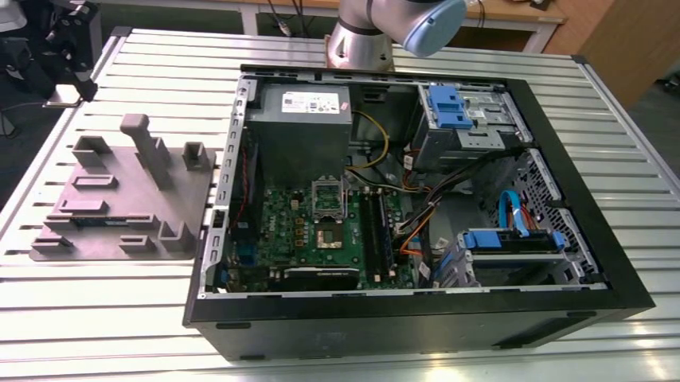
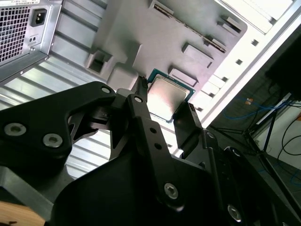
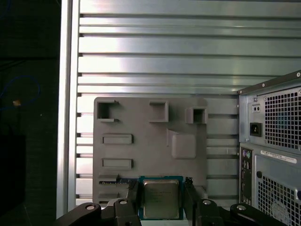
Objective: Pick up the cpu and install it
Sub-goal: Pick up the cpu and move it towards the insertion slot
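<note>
Quick update from my end: my gripper (image 3: 162,188) is clamped on the cpu (image 3: 161,200), one black finger (image 3: 134,200) pressed on each of two opposite edges. The metal lid faces the camera in both wrist views. The chip hangs in the air over the grey moulded parts tray (image 1: 117,207), not touching it.

That tray sits flat at the exterior view's left on a slatted aluminium table (image 1: 127,318), the ribbed kind with long grooves, which catches a lot of glare. Just beside the tray is the open pc case (image 1: 425,326), lying on its side with the green motherboard (image 1: 318,231) facing up. My arm (image 1: 367,36) comes in at the upper left of the exterior view, beyond the tray.

Room-wise, there's a wooden desk (image 1: 510,12) in the upper right of the exterior view. Past the table edge the floor is dark, with a loose blue cable (image 3: 19,94) on it.
</note>
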Controlling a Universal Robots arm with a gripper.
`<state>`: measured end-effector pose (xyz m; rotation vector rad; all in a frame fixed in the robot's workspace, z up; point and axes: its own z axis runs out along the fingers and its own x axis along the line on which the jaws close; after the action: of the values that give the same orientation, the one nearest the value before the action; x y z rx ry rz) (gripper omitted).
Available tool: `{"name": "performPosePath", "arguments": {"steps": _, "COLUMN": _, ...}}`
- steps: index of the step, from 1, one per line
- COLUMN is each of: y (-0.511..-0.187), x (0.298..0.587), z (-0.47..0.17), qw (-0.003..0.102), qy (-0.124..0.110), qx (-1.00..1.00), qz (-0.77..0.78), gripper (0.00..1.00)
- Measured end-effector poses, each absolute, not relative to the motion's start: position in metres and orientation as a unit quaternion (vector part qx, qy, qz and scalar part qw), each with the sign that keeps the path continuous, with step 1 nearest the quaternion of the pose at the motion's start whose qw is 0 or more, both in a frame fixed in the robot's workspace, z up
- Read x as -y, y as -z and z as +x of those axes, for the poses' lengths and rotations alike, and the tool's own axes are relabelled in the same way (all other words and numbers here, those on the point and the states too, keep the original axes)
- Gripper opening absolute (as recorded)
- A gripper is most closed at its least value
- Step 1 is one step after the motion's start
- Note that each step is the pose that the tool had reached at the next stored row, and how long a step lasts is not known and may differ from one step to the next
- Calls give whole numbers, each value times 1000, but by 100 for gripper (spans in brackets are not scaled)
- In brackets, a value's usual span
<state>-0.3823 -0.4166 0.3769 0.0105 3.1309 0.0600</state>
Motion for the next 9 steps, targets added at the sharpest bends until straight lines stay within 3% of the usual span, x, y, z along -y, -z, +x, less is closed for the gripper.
{"name": "performPosePath", "arguments": {"steps": 9, "y": -377, "x": 417, "z": -379, "qw": 5, "qy": -19, "qx": -1000, "qz": 3, "gripper": 47}}
